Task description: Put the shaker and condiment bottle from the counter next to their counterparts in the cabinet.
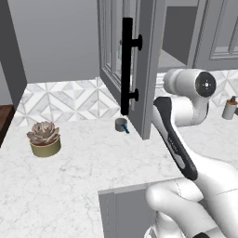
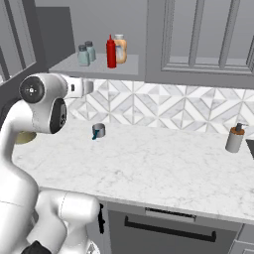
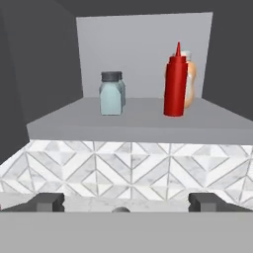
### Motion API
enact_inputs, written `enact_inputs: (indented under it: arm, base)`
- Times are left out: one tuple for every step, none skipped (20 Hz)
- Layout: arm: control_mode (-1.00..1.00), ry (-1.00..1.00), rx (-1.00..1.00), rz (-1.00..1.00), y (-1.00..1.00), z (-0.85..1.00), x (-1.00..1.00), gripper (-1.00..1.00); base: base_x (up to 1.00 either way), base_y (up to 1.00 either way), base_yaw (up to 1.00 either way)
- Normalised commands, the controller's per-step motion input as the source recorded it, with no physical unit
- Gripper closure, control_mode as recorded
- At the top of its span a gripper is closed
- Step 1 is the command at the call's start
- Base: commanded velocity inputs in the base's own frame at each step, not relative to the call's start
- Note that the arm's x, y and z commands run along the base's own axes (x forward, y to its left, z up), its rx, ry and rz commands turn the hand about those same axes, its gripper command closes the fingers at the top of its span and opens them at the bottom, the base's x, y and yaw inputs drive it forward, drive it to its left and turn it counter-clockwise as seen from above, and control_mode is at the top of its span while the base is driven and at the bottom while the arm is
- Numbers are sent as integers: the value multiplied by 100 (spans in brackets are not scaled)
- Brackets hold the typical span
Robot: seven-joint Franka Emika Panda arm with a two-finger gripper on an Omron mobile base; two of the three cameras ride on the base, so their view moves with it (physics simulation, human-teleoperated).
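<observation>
Your end effector (image 3: 126, 201) hangs spread and empty before the open cabinet (image 3: 143, 127), where the shaker (image 3: 111, 94) and condiment bottle (image 3: 175, 84) both stand upright on the shelf, above the bench (image 2: 163, 163).

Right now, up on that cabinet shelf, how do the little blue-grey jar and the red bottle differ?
The shaker is squat and pale blue-grey with a flat dark grey cap; the condiment bottle is taller, slimmer and red, ending in a tapered nozzle. In the hand view the shaker stands left, the condiment bottle right. Both stand upright on the cabinet shelf, apart.
</observation>
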Motion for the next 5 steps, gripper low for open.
enact_inputs:
  arm:
    - [-100, -26, 0, 0, -6, 0, -9, -100]
    - [-100, -27, -2, 0, -13, 0, -15, -100]
    - [-100, -23, -1, 0, -19, 0, -13, -100]
    - [-100, -24, 0, 0, -28, 0, -18, -100]
    - [-100, -25, 0, 0, -39, 0, -21, -100]
  base:
    - [0, 0, 0]
    - [0, 0, 0]
    - [0, 0, 0]
    - [0, 0, 0]
    - [0, 0, 0]
